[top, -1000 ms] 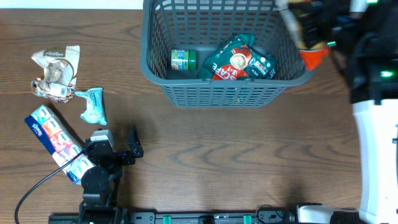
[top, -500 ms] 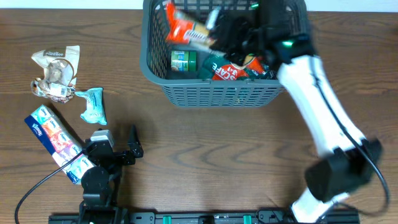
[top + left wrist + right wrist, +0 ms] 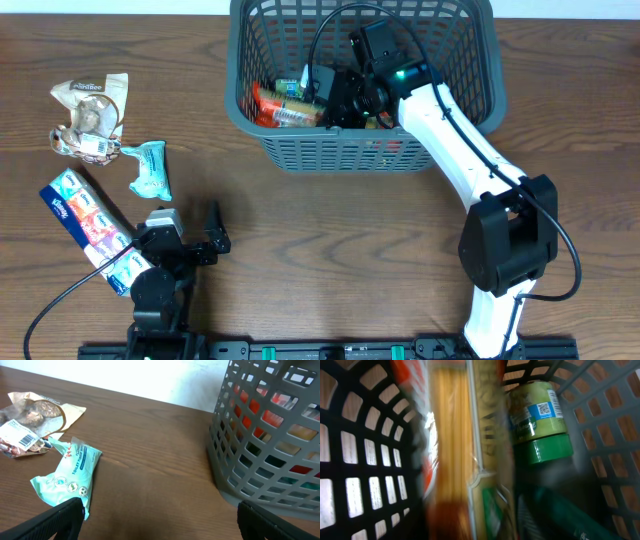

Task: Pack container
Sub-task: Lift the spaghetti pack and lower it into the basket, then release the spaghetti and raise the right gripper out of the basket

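The dark grey slotted container stands at the back middle of the table and shows at the right of the left wrist view. My right gripper is down inside it, opening to let go of an orange-red snack packet that lies along the left floor. In the blurred right wrist view the packet fills the middle, beside a green-lidded jar and the lattice wall. My left gripper rests near the front left, open and empty, with bare table between its jaws.
A teal wipes packet, a crumpled beige packet and a blue tissue pack lie on the table's left. Red and green packets lie under the right arm in the container.
My right arm swung from the far right over the container with the orange packet and lowered it onto the left floor. The left arm has not moved.
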{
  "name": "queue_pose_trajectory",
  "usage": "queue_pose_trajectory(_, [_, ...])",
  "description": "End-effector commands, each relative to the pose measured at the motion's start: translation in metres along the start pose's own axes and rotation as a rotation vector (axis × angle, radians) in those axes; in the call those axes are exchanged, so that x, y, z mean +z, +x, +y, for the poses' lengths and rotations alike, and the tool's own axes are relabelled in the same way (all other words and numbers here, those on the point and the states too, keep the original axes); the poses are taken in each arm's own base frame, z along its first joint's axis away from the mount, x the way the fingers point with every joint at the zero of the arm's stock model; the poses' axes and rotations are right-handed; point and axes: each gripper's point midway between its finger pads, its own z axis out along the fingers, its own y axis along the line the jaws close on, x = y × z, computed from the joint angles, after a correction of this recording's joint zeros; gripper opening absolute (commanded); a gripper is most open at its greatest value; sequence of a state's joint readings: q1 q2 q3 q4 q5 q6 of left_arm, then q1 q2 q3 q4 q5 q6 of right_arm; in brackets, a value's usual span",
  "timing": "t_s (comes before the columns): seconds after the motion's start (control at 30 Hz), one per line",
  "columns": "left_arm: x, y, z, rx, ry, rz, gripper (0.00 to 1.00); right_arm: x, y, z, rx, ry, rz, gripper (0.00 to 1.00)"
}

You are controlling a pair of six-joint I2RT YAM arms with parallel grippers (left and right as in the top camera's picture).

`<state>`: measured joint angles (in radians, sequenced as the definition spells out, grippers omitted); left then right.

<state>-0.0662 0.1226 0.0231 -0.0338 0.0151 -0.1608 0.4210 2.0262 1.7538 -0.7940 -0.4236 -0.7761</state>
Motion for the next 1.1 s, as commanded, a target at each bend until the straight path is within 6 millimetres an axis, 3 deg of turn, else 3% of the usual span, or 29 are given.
queue_pose_trajectory(0.0, [0.001,0.017,0.009,0.0,-0.04,0.051,0.99,-0.02,-0.018,0.0,0.037,0.008,-0.05,0.52])
queue_pose_trajectory(0.03, [0.001,0.017,0.009,0.0,-0.04,0.051,0.98,-0.022,-0.019,0.001,0.051,0.008,-0.05,0.59])
queue_pose_trajectory(0.17, [0.001,0.017,0.009,0.0,-0.04,0.051,0.99,-0.031,-0.025,0.0,0.045,0.024,-0.067,0.58])
queue_pose_trajectory(0.3, [0.001,0.017,0.009,0.0,-0.04,0.051,0.99,-0.066,-0.049,-0.006,0.059,0.094,-0.143,0.56])
queue_pose_trajectory(0.37, [0.001,0.017,0.009,0.0,-0.04,0.051,0.98,-0.097,-0.066,-0.015,0.084,0.159,-0.21,0.58])
queue_pose_trajectory(0.47, [0.001,0.017,0.009,0.0,-0.04,0.051,0.98,-0.162,-0.092,-0.027,0.136,0.268,-0.329,0.66])
queue_pose_trajectory(0.6, [0.001,0.017,0.01,0.0,-0.044,0.05,0.98,-0.26,-0.101,-0.041,0.254,0.416,-0.478,0.91])
queue_pose_trajectory(0.63, [0.001,0.017,0.01,0.0,-0.044,0.049,0.98,-0.285,-0.096,-0.046,0.298,0.46,-0.509,0.99])
queue_pose_trajectory(0.67, [0.001,0.017,0.01,-0.001,-0.043,0.048,0.98,-0.306,-0.088,-0.051,0.35,0.503,-0.532,0.99])
queue_pose_trajectory(0.7, [0.001,0.014,0.009,-0.008,-0.044,0.045,0.99,-0.338,-0.07,-0.06,0.456,0.586,-0.56,0.99])
queue_pose_trajectory(0.73, [0.0,0.012,0.009,-0.008,-0.043,0.045,0.99,-0.351,-0.061,-0.063,0.501,0.618,-0.568,0.99])
queue_pose_trajectory(0.83, [-0.009,-0.008,0.006,-0.008,-0.056,0.047,0.98,-0.402,-0.007,-0.073,0.715,0.745,-0.583,0.99])
queue_pose_trajectory(0.93, [-0.025,-0.035,0.002,-0.016,-0.068,0.064,0.98,-0.425,0.049,-0.073,0.893,0.821,-0.534,0.99])
queue_pose_trajectory(1.07, [-0.051,-0.073,0.0,-0.025,-0.118,0.123,0.99,-0.422,0.113,-0.065,1.104,0.83,-0.41,0.99])
